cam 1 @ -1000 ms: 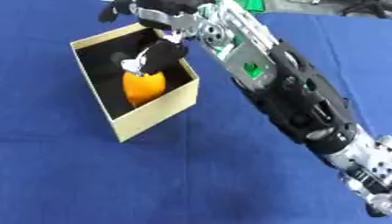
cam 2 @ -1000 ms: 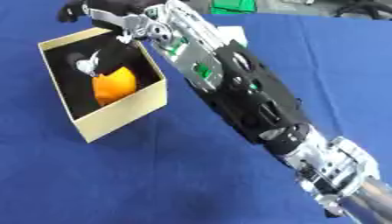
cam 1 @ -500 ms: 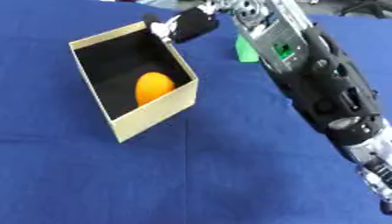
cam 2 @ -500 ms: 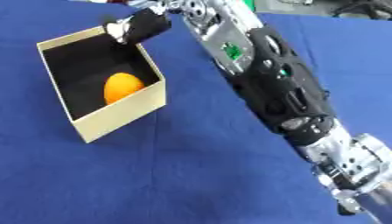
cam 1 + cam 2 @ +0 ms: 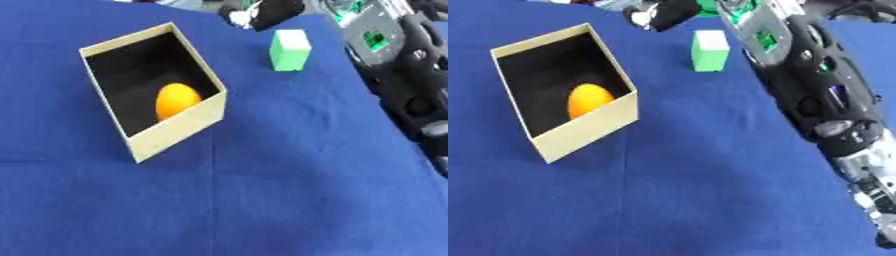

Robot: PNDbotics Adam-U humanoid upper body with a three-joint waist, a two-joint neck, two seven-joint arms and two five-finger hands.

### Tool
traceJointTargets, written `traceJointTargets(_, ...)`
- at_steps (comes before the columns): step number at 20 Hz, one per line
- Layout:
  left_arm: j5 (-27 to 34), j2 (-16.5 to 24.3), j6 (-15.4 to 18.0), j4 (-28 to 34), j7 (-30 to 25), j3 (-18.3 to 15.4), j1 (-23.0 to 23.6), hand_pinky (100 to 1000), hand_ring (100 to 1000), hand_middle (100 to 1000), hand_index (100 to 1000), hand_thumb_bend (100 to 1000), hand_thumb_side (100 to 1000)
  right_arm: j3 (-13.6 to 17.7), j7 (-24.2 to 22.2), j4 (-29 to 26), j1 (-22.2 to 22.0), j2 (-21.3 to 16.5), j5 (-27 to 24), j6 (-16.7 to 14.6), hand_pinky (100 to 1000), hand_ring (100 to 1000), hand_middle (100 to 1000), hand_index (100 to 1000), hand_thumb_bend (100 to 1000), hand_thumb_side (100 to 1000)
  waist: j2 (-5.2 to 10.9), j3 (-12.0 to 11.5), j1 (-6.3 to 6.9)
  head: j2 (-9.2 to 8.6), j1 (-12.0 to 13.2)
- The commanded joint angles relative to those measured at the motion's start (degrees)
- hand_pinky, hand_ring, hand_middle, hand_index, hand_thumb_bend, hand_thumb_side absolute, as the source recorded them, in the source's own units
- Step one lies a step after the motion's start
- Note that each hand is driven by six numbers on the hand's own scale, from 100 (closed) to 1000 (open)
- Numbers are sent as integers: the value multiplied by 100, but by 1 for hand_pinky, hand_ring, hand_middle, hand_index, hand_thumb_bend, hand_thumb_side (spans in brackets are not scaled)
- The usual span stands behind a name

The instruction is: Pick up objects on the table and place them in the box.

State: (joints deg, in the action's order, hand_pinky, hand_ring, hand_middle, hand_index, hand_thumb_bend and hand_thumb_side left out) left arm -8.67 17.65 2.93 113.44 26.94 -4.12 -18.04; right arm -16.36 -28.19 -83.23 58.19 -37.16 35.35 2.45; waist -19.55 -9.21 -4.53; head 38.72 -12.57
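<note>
Left eye view: one orange (image 5: 176, 98) in one box (image 5: 176, 132), one green block (image 5: 290, 49), robot hand (image 5: 661, 13) unreadable.

Colours on the deep blue tablecloth (image 5: 262, 190)

Tan cardboard box (image 5: 179, 130) with a black inside; plain orange egg-shaped object (image 5: 176, 99); light green block (image 5: 290, 49); black right hand (image 5: 662, 12), white at the fingertips.

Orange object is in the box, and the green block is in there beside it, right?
Not quite. The orange object is in the box, but the green block stands outside it on the blue tablecloth, past the box's right side. The left eye view shows it.
</note>
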Motion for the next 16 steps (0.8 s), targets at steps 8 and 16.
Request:
traceJointTargets(8,-62,155,-11,115,19,-43,-20,505,678,643,768,195,1000,218,-164,20,-261,-897,379,-563,930,992,885,933,634,625,137,35,21,-40,99)
traceJointTargets(16,-72,161,-10,115,7,-49,-30,504,679,644,768,190,1000,232,-257,245,-506,-1124,436,-830,923,984,867,929,642,600,120,33,23,-83,127)
